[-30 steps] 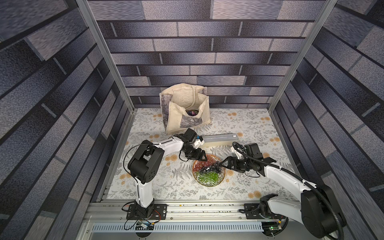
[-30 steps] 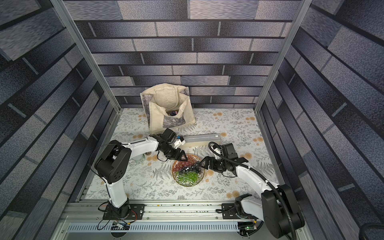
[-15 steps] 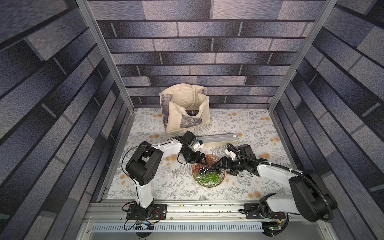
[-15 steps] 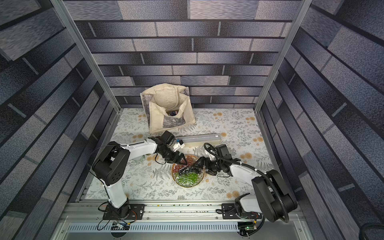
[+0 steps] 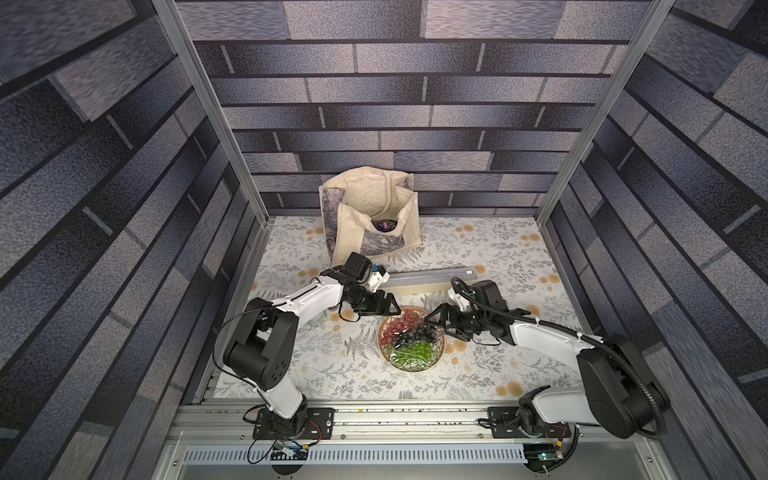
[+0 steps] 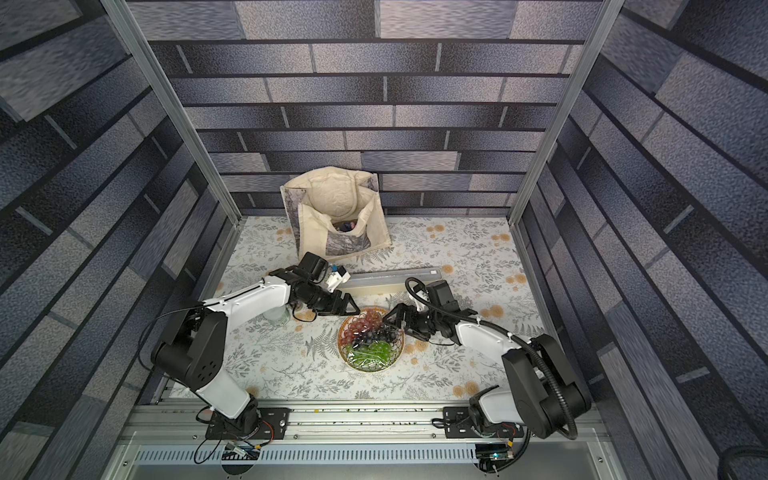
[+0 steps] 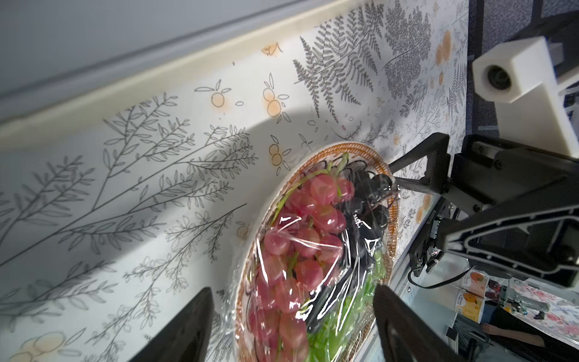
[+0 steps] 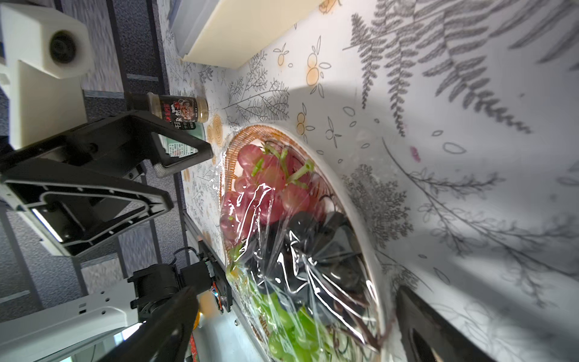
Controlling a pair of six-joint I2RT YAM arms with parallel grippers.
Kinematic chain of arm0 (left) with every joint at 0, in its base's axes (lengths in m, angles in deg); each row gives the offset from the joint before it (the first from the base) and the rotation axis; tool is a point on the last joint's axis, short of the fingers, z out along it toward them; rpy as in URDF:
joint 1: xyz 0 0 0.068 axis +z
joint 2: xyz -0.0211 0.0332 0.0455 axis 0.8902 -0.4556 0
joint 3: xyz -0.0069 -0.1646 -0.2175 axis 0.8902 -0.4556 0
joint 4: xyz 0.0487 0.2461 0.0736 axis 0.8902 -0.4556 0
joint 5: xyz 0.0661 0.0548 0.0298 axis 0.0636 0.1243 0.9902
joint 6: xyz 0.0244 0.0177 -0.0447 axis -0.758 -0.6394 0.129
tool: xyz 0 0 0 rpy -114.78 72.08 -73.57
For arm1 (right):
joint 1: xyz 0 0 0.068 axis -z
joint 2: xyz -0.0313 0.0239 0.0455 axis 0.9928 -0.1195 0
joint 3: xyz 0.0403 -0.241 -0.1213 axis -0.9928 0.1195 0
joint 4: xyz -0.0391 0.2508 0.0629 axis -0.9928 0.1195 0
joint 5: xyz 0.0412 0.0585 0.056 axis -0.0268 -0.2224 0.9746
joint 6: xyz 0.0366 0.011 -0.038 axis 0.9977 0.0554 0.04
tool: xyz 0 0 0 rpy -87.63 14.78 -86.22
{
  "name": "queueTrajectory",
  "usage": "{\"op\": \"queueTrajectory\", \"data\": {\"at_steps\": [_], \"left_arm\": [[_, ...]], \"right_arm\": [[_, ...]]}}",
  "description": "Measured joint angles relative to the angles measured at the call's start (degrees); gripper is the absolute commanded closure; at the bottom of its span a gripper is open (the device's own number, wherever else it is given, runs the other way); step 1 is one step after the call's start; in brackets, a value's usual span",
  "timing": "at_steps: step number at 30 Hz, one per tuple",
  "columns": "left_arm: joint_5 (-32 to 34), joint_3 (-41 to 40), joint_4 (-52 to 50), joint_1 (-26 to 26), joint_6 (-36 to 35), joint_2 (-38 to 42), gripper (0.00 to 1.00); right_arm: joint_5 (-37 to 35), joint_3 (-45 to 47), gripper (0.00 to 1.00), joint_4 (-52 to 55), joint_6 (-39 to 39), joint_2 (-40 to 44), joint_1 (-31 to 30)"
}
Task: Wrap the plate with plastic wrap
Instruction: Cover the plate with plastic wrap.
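Left wrist view: the left gripper has its jaws wide apart with nothing between them, poised over one side of the plate. The plastic wrap lies crinkled and shiny over the red, dark and green grapes, and it looks loose at the edges. From the opposite side the right gripper comes in, one fingertip right at the film on the plate's rim; I cannot tell whether it touches.

In the right wrist view the right gripper is also spread wide and holds nothing, its two fingers standing either side of the plate. The wrap covers most of the fruit. The left gripper sits just beside the far rim.

In both top views the plate rests on the flowered tablecloth, between the left gripper and right gripper. Just behind it lies the long box. A cream bag stands at the back, and a small glass jar shows under the left arm.
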Motion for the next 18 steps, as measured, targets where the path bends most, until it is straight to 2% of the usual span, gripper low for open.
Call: {"op": "queueTrajectory", "data": {"at_steps": [6, 18], "left_arm": [[0.22, -1.14, -0.94, -0.66, 0.11, 2.84, 0.39], [0.87, -1.18, -1.25, -2.62, 0.35, -0.96, 0.42]], "right_arm": [[-0.98, -0.07, 0.00, 6.78, -2.25, 2.82, 0.00], [-0.76, -0.07, 0.00, 8.83, -3.06, 2.10, -0.02]]}}
